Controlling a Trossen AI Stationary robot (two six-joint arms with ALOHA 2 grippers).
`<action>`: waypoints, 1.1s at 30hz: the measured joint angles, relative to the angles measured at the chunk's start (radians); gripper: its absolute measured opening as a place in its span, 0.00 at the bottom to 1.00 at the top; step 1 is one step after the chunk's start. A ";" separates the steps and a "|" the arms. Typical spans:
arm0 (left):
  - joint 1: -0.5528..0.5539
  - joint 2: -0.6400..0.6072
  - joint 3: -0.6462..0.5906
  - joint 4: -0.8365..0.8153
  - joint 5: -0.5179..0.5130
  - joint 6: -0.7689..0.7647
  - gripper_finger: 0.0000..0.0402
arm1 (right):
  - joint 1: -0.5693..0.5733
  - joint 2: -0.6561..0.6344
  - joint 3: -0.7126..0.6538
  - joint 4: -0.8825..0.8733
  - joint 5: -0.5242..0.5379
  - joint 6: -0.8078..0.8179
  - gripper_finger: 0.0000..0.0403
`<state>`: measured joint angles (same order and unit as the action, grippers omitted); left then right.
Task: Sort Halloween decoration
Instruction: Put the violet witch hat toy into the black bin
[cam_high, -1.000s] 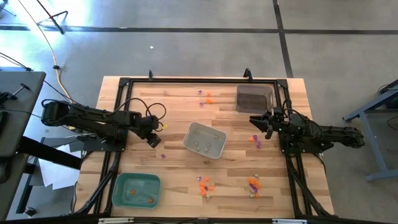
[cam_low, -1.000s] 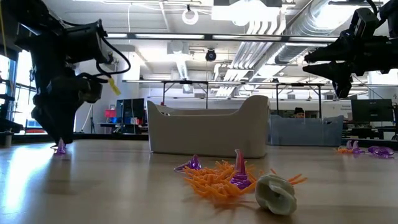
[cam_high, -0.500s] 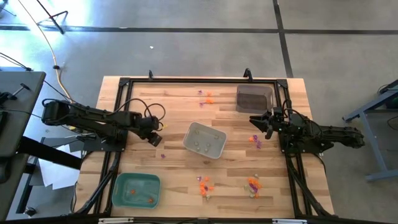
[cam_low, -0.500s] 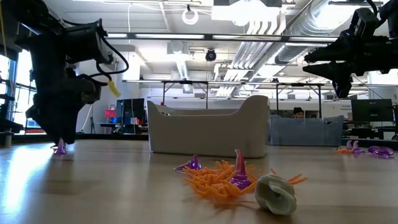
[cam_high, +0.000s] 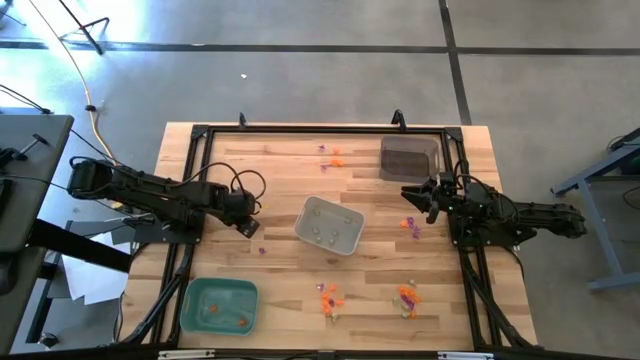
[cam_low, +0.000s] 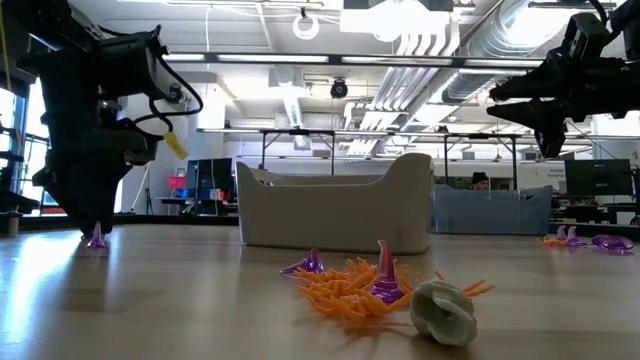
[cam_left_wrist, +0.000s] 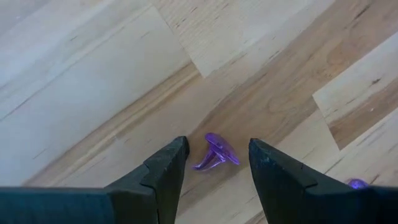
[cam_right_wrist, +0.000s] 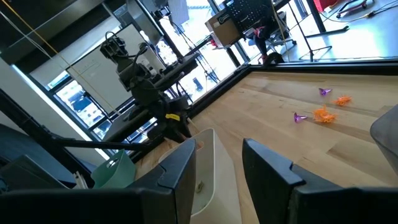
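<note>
A small purple trinket (cam_left_wrist: 215, 155) of the Halloween decoration lies on the wooden table (cam_high: 280, 180), left of the middle. My left gripper (cam_left_wrist: 217, 143) points down over it, open, one finger on each side and a gap to both. In the high view that gripper (cam_high: 250, 228) is left of the grey tray (cam_high: 330, 225). My right gripper (cam_high: 410, 196) waits level and open at the table's right side, above the wood. More orange, purple and pale trinkets lie scattered: one group (cam_high: 332, 155) at the far edge, two groups (cam_high: 328, 298) (cam_high: 406, 297) at the near edge.
A dark tray (cam_high: 408, 158) stands at the far right and a green tray (cam_high: 220, 305) at the near left. Another purple piece (cam_high: 263, 250) lies just near-side of my left gripper, and purple pieces (cam_high: 410, 226) lie below my right gripper. A black frame (cam_high: 190, 150) borders the table.
My left gripper has rolled a little about its own axis while staying over the purple trinket. The trinket has not moved.
</note>
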<state>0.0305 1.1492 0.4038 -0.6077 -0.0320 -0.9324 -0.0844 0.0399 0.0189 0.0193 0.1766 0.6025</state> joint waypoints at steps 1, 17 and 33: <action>-0.001 0.000 0.000 -0.002 -0.003 -0.002 0.39 | 0.000 0.000 0.000 0.000 0.000 0.000 0.31; -0.001 -0.004 -0.001 0.030 -0.029 -0.026 0.01 | 0.000 0.000 0.000 0.000 0.000 0.000 0.31; -0.001 -0.003 0.121 0.040 -0.010 0.067 0.00 | 0.000 0.000 0.000 0.000 0.000 0.000 0.31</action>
<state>0.0299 1.1465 0.5245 -0.5676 -0.0422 -0.8658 -0.0841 0.0395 0.0185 0.0193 0.1766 0.6024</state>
